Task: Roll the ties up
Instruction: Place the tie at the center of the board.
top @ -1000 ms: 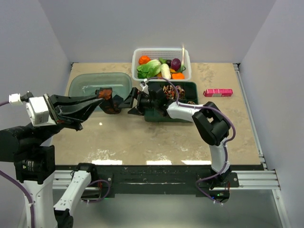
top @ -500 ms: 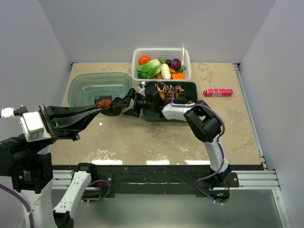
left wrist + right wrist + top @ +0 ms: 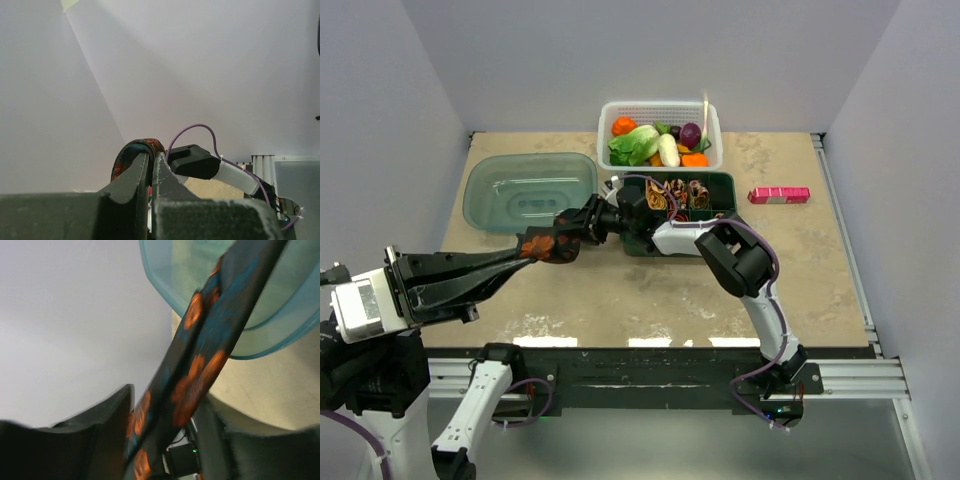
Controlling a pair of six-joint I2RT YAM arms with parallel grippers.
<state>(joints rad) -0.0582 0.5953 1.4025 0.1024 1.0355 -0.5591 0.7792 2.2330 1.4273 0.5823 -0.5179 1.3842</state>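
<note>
A black tie with orange-red spots (image 3: 553, 247) hangs above the table, left of centre. My left gripper (image 3: 536, 248) is shut on it; in the left wrist view the tie (image 3: 131, 150) loops over the closed fingertips of that gripper (image 3: 151, 157). My right gripper (image 3: 579, 229) reaches in from the right and meets the same tie. In the right wrist view the tie (image 3: 200, 370) runs slantwise between the two fingers of the right gripper (image 3: 167, 410) and fills the gap between them. Rolled ties (image 3: 675, 192) sit in a dark green tray (image 3: 722, 181).
A teal clear tub (image 3: 490, 195) stands at the back left, showing behind the tie in the right wrist view (image 3: 280, 305). A white basket (image 3: 712, 115) of vegetables is at the back centre. A pink box (image 3: 779, 195) lies at the right.
My left arm has drawn back toward the near left, carrying the tie with it. The right gripper followed to the left and its jaws narrowed onto the tie.
</note>
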